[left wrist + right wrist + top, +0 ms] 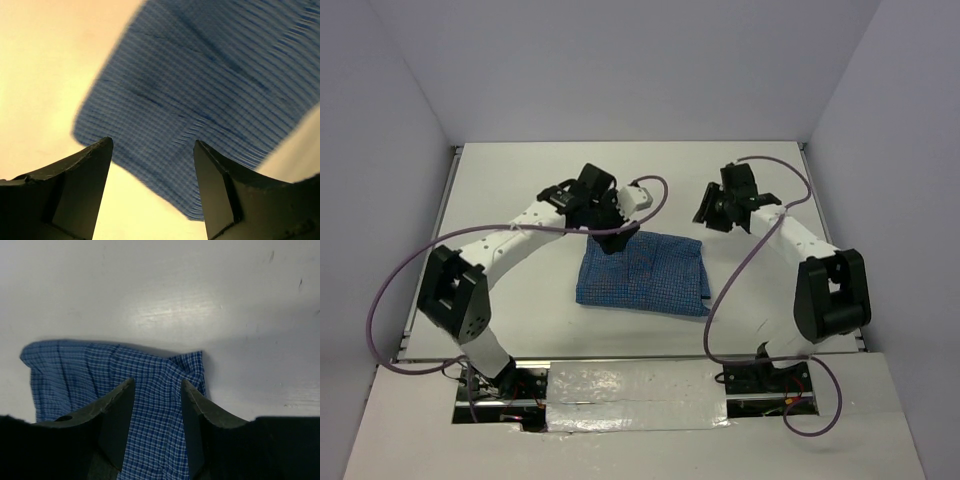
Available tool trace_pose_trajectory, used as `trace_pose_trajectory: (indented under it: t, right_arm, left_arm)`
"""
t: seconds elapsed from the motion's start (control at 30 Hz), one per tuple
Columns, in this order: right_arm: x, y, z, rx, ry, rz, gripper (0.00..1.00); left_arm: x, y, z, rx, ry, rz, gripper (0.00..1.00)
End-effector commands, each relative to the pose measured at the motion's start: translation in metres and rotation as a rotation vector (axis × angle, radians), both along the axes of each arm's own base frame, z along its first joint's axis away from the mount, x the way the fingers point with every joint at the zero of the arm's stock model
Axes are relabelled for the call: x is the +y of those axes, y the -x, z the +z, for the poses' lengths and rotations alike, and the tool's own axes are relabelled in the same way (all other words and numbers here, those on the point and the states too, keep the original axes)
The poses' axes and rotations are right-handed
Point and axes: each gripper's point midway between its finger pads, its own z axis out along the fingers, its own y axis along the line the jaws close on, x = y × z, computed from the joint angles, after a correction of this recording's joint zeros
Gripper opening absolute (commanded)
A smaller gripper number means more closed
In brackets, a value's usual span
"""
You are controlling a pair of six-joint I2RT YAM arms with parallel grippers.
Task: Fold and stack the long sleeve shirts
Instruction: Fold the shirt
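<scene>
**Long sleeve shirt folded flat at mid-table, both grippers parted and empty**

Long sleeve shirt [642, 272] lies on the white table [520, 190], between the two arms and near the table's middle. It is folded into a flat, roughly four-sided packet, narrower at its far edge than at its near edge. The cloth is a thin woven fabric in a fine blue-and-black check. In the right wrist view, the shirt [115, 370] shows soft creases running toward a puckered corner and a rounded fold at its other end. In the left wrist view, the shirt [210, 90] is blurred, so the checks read as fine stripes. A darker seam or fold line crosses it on a slant.

The left gripper [613, 242] hangs over the packet's far left corner. Its dark, wedge-shaped fingers [80, 190] stand wide apart with nothing between them. The left gripper [152, 145] looks down on the cloth and does not touch it.

The right gripper [718, 212] sits beyond the shirt's far right corner, apart from the cloth. Its black fingers [117, 420] are parted by a narrower gap, and the right gripper [157, 382] grasps nothing. The checked cloth shows through the gap from below.

Purple cables [390, 300] loop from both arms.
</scene>
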Motion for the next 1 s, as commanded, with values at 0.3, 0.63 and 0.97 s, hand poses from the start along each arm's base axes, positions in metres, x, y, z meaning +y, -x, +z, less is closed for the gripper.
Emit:
trace_pose_trajectory:
  t: [0.3,0.63,0.97]
  right_arm:
    - [0.001,0.015,-0.094,0.246,0.0,0.006,0.35]
    - [-0.003,-0.043,-0.078,0.156,0.002,-0.038,0.0]
    - [-0.009,-0.077,-0.078,0.174,0.033,-0.013,0.26]
  left_arm:
    - [-0.027,0.093,-0.077,0.116,-0.083,-0.181,0.78]
    - [-0.014,0.1,-0.122,0.004,-0.285,-0.272,0.78]
    - [-0.022,0.096,-0.115,-0.015,-0.283,-0.267,0.8]
